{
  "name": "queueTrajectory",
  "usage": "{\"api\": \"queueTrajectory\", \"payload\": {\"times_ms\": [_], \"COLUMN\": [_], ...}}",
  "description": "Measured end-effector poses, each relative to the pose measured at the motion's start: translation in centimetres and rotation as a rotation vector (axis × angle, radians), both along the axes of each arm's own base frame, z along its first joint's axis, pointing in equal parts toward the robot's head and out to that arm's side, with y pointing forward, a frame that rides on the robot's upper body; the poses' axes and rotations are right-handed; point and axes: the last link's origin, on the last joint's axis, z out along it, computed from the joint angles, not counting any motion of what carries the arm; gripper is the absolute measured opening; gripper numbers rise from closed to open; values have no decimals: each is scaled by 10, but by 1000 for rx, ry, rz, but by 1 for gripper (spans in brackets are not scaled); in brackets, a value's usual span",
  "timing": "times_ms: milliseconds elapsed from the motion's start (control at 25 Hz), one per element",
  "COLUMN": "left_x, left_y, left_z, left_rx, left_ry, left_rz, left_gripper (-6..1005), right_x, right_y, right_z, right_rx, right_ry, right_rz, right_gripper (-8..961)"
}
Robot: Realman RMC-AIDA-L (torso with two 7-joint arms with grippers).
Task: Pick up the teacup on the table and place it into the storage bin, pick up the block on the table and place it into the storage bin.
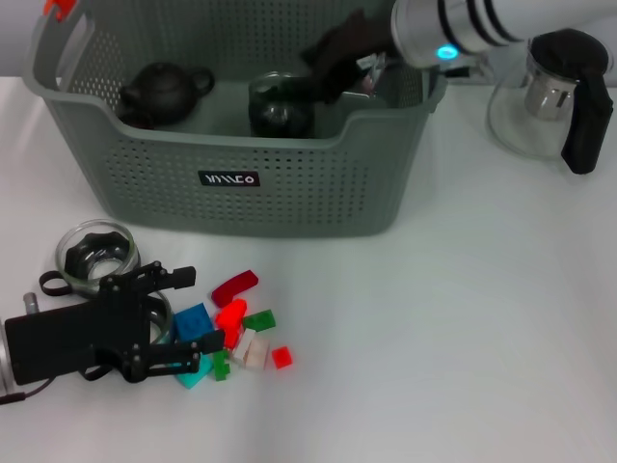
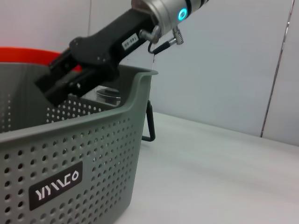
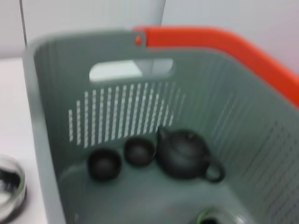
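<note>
I am holding the right gripper (image 1: 339,60) inside the large grey-green perforated plastic storage bin (image 1: 289,188), reaching over its right rim toward a dark glass teacup (image 1: 280,106) that is sitting on the bin floor near the middle; I cannot tell whether its fingers are closed on the cup or parted around it, because the black fingers are overlapping the glass in the head view and the right wrist view is not showing them. A small black clay teapot (image 1: 164,92) is lying in the bin's left part, and the right wrist view is showing two small dark cups (image 3: 121,157) beside it. The left gripper (image 1: 178,318) is lying low near the front left corner of the white table (image 1: 463,318), its fingers apart, with a blue plastic block (image 1: 192,322) below them in a loose heap of small coloured blocks (image 1: 246,333). A clear glass bowl with a dark ring inside (image 1: 96,253) is standing just behind that gripper. A clear glass teapot with a black handle (image 1: 549,96) is standing at the back right, outside the bin. My concerns: closing on the blue block could also catch the touching red piece or scatter the heap; swinging the left arm could knock the glass bowl; and withdrawing the right arm could snag the bin's rim or strike the glass teapot.
</note>
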Motion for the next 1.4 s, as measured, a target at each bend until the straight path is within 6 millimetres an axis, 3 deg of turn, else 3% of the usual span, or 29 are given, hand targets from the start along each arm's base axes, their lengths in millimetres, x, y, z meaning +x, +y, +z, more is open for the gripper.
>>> {"api": "queueTrajectory", "payload": {"times_ms": [280, 520, 760, 1080, 1400], "left_x": [0, 0, 0, 0, 3], "left_y": [0, 0, 0, 2, 5], "left_z": [1, 1, 2, 6, 16], "left_rx": [2, 2, 4, 6, 11], "left_ry": [0, -1, 2, 7, 12], "left_rz": [-2, -4, -4, -12, -25], "left_gripper": [905, 905, 904, 905, 904], "right_x": [-15, -32, -37, -2, 49], "right_y": [-4, -17, -53, -115, -153], "right_z": [29, 58, 87, 101, 76], "right_rx": [35, 40, -27, -235, -450], "right_ry": [107, 215, 363, 462, 387], "right_rz": [41, 98, 190, 335, 295], "right_gripper": [618, 638, 640, 635, 630]}}
